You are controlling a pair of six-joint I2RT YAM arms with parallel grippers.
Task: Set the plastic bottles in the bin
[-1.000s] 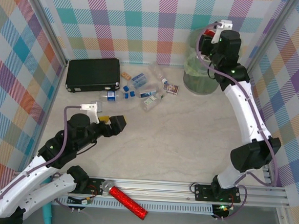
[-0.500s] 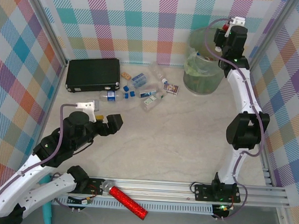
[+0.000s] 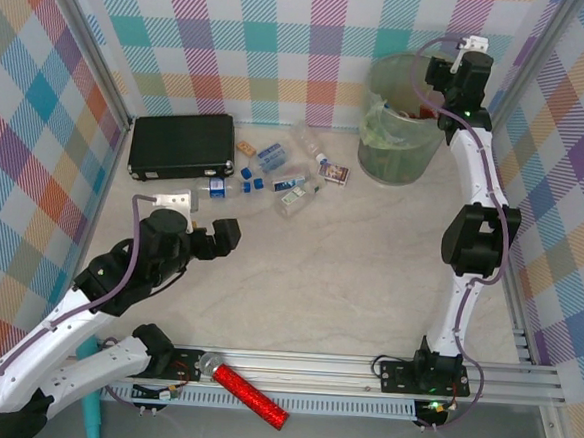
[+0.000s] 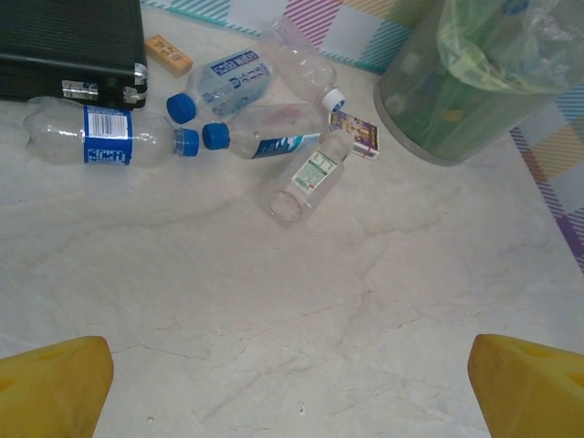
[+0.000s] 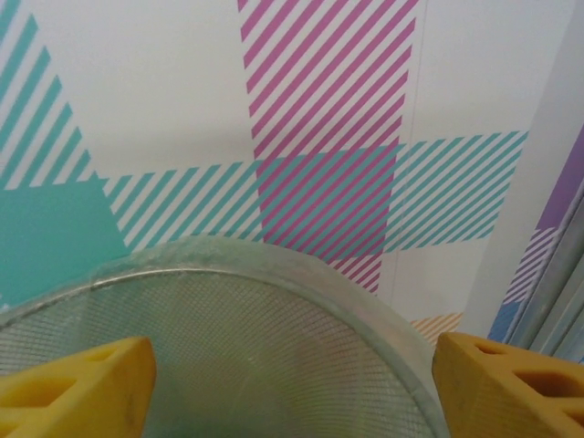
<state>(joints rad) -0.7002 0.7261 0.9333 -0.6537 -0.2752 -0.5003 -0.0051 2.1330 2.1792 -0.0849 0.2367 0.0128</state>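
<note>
Five clear plastic bottles (image 3: 275, 178) lie on their sides in a loose cluster on the table (image 3: 348, 273), at about 11 o'clock from its centre in the top view. The left wrist view shows them one by one:

- A blue-labelled bottle (image 4: 100, 135) with a blue cap lies just beside the black case (image 4: 64, 46).
- A second blue-capped bottle (image 4: 228, 78) is at 1 o'clock from it.
- A third blue-capped bottle (image 4: 265, 141) lies across the middle of the cluster.
- A white-capped bottle (image 4: 301, 64) lies at 12 o'clock.
- A small green-labelled bottle (image 4: 306, 178) lies at 5 o'clock.

A small printed box (image 4: 356, 132) sits at the cluster's 3 o'clock edge, and a little orange block (image 4: 169, 55) at its 10 o'clock edge, near the case.

The bin (image 3: 386, 160) stands upright at 1 o'clock from the table's centre, close beside the cluster. Green shapes show through its translucent wall.

The right gripper (image 3: 437, 74) hangs over the bin's far rim. In its own view its claw (image 5: 292, 392) is released, with the yellow fingertips (image 5: 78, 383) spread wide above the liner and nothing between them.

The left gripper (image 3: 213, 239) hovers at 8 o'clock from the table's centre, aimed toward the bottles. It is spread wide and empty, with only bare table between its yellow fingertips (image 4: 55, 383).

A red glittery cylinder (image 3: 250, 395) lies on the rail at 6 o'clock.
</note>
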